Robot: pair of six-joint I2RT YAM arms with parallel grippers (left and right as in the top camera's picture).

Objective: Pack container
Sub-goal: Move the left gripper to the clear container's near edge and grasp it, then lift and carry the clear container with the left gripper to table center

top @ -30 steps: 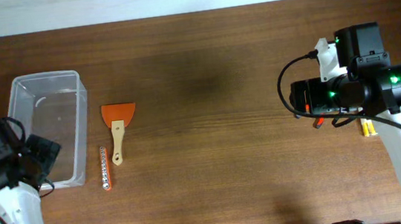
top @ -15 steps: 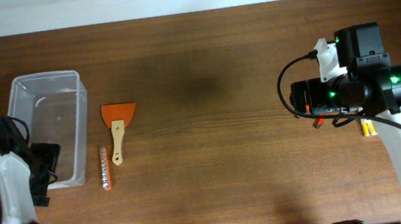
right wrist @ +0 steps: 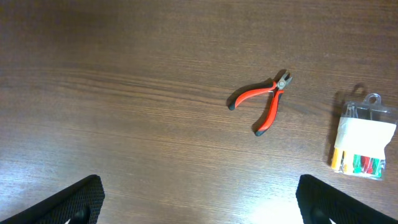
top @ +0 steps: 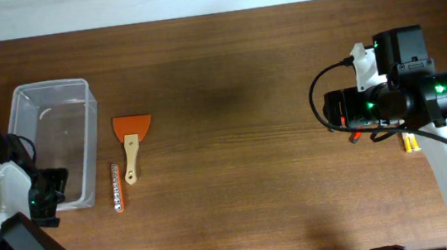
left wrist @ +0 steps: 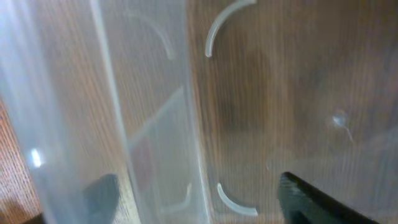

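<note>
The container [top: 93, 147] is a clear plastic bin at the table's left, and nothing shows inside it. My left gripper [top: 47, 189] is at its near corner. In the left wrist view the container's see-through wall [left wrist: 155, 124] runs between the two dark fingers [left wrist: 305, 199]. The left gripper [left wrist: 199, 202] is open astride that wall, and no touch shows. My right gripper [right wrist: 199, 211] hangs open over bare wood at the table's right. Red-handled pliers [right wrist: 261, 102] lie ahead of it, untouched.
An orange scraper with a pale handle [top: 132, 143] and a thin beaded strip [top: 116, 188] lie just right of the container. A small clear packet of coloured pieces [right wrist: 364, 140] lies right of the pliers, and shows under the right arm [top: 410, 144].
My left arm has swung round and its gripper has settled lower at the container's near corner, with the jaws a little narrower. The right arm has not moved.
</note>
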